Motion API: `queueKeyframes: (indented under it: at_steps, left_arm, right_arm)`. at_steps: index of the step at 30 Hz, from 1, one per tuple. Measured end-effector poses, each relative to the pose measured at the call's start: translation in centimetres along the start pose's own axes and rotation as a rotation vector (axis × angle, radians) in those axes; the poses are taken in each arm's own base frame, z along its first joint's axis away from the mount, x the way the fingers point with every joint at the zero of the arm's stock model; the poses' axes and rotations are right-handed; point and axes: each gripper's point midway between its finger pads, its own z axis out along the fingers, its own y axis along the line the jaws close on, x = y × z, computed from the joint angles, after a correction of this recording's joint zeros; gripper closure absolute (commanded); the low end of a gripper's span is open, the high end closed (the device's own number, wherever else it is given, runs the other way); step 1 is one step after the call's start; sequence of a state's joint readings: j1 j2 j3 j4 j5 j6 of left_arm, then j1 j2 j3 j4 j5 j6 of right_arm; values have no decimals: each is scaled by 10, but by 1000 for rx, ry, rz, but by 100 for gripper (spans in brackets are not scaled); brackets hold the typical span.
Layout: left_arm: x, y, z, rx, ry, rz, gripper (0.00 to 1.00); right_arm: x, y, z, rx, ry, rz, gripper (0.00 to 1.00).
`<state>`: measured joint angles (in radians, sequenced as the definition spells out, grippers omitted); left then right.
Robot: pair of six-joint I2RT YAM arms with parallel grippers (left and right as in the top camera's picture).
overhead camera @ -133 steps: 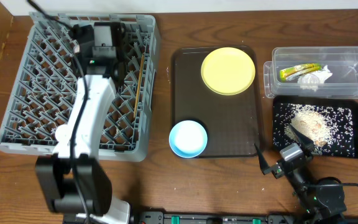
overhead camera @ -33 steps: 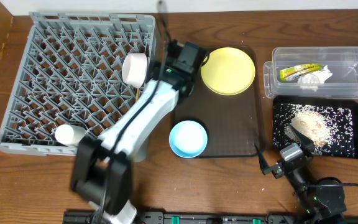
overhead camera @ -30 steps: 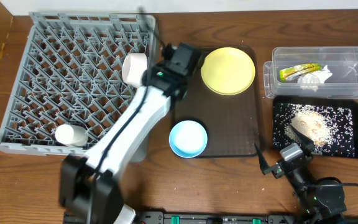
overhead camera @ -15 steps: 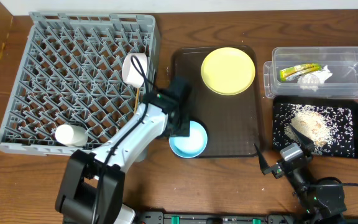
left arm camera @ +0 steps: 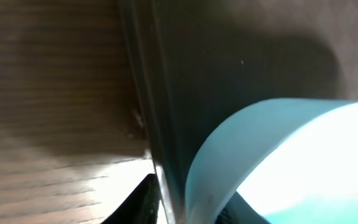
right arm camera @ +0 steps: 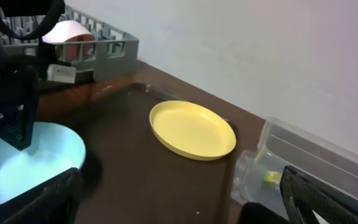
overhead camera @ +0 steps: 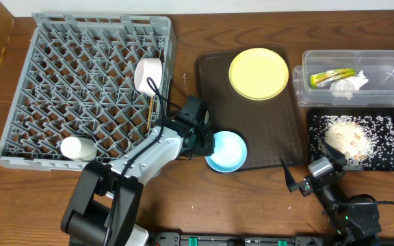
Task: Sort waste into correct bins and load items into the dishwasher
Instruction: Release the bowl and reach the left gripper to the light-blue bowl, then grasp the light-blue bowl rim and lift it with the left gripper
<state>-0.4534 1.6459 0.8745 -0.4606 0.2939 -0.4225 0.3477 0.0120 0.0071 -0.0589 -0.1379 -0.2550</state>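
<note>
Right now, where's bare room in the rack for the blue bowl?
Dish rack: pegs above white cup and left of white bowl are bare. Crowded at its right edge: bowl, chopsticks, left gripper on light blue bowl.

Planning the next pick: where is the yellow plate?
Overhead view, right half: the yellow plate lies at the far end of the dark brown tray, just left of the clear tub.

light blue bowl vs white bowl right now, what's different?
The light blue bowl sits mouth-up at a corner of the brown tray; the white bowl lies on its side in the dish rack. The left gripper clamps the light blue bowl's rim; the white bowl is untouched. Both are round bowls.
</note>
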Motion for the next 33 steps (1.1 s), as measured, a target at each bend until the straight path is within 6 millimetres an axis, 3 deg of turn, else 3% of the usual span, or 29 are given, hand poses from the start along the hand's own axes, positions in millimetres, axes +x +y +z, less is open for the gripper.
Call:
queueKeyframes:
  at_steps: [4, 10, 16, 23, 27, 30, 33]
  left_arm:
    - [2, -4, 0, 21, 9, -2, 67]
    - [3, -6, -2, 63, 32, -22, 72]
    - [3, -22, -12, 147, 39, -36, 72]
    - [7, -42, 0, 173, 44, 20, 71]
    - [22, -42, 24, 144, 111, 14, 81]
    - [20, -43, 25, 144, 110, -4, 91]
    - [21, -40, 23, 135, 120, -22, 92]
  right_arm:
    - [0, 0, 0, 0, 0, 0, 1]
    - [0, 0, 0, 0, 0, 0, 1]
    - [0, 0, 0, 0, 0, 0, 1]
    - [0, 0, 0, 0, 0, 0, 1]
    - [0, 0, 0, 0, 0, 0, 1]
    - [0, 0, 0, 0, 0, 0, 1]
    - [0, 0, 0, 0, 0, 0, 1]
